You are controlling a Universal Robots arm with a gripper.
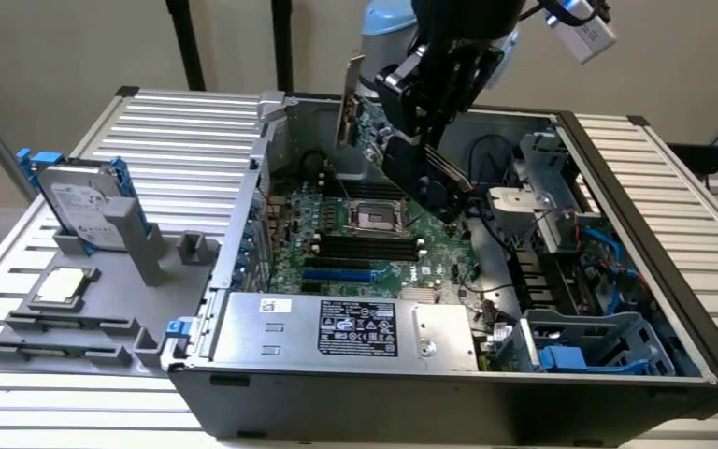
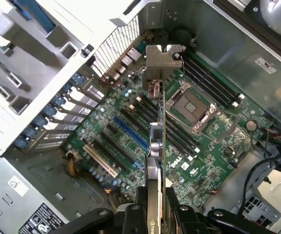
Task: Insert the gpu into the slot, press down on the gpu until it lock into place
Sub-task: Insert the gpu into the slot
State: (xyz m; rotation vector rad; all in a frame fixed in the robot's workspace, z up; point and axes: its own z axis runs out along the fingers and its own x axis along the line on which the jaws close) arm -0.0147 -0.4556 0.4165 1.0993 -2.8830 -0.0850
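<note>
The gpu hangs in the air above the open computer case, green board and black face tilted, its silver bracket toward the exterior view's left. My gripper is shut on the card. In the wrist view the gpu appears edge-on, running from my fingers out to the bracket. The bright-blue slot lies bare on the motherboard well below the card. Seen from the wrist, the slot sits just to one side of the card's edge, at an angle to it.
The square CPU socket and the black memory slots lie on the motherboard. A silver power supply fills the case front. Outside, a grey fixture holds the hard drive with blue rails and a CPU chip.
</note>
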